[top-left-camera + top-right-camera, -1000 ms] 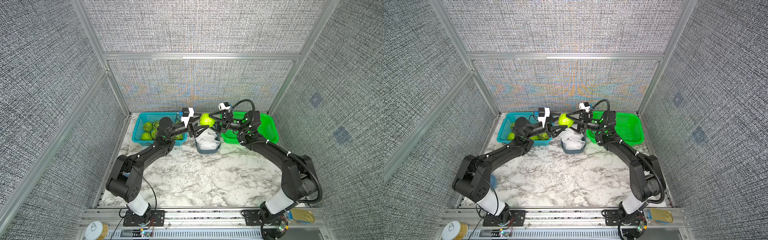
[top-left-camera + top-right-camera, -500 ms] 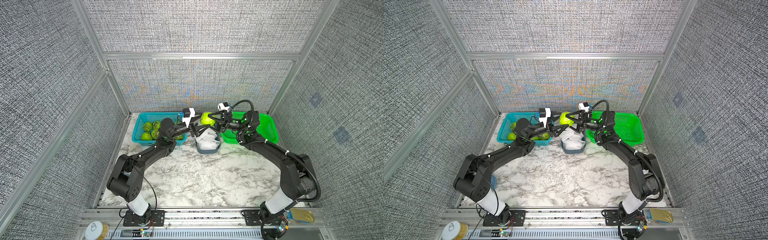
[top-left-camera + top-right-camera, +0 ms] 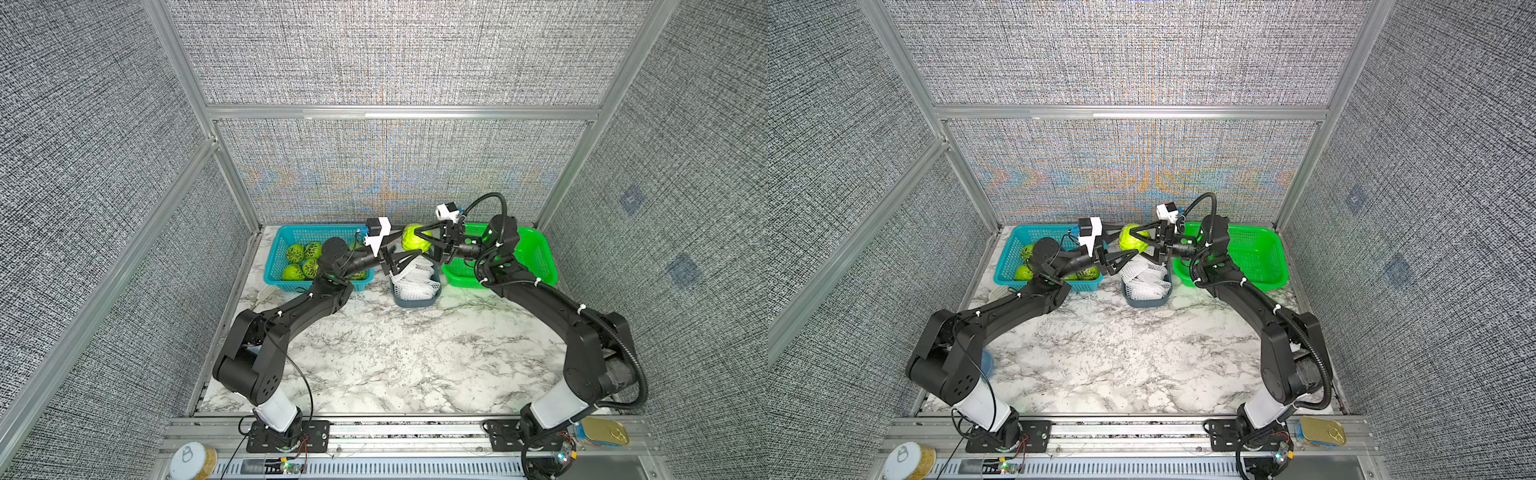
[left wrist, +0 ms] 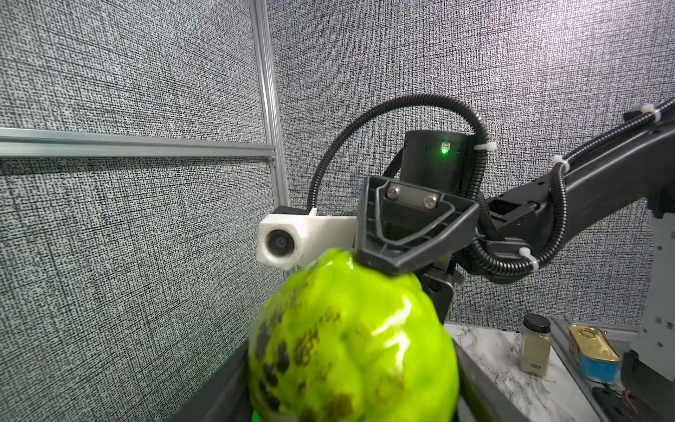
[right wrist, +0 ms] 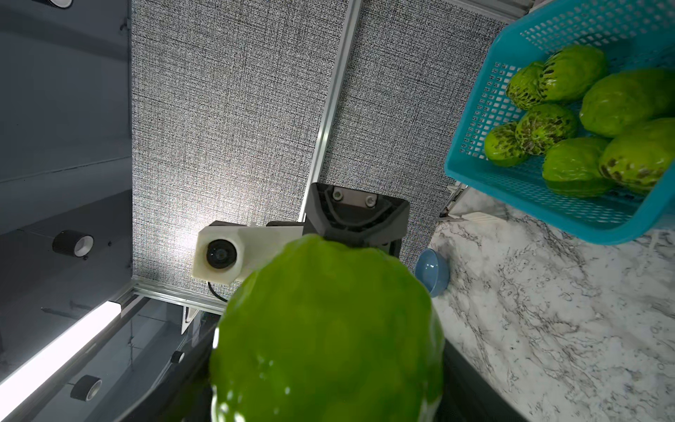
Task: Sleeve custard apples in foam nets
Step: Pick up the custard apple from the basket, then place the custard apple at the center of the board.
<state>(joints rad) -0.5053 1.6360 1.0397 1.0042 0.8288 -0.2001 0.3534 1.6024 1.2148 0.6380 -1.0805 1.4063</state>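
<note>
Right gripper (image 3: 1136, 242) closed onto left gripper's (image 3: 409, 243) custard apple (image 4: 350, 347).

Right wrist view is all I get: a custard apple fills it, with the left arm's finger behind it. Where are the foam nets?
Observer: The foam nets lie in a grey tray between the blue basket and the green basket, close by the custard apple.
Operator: Any net on that fruit?
Observer: None; the left wrist view shows its far side bare too.
Operator: Has my gripper got it?
Observer: In the left wrist view one finger of the right gripper touches it; the other is mostly hidden, so I cannot tell.
</note>
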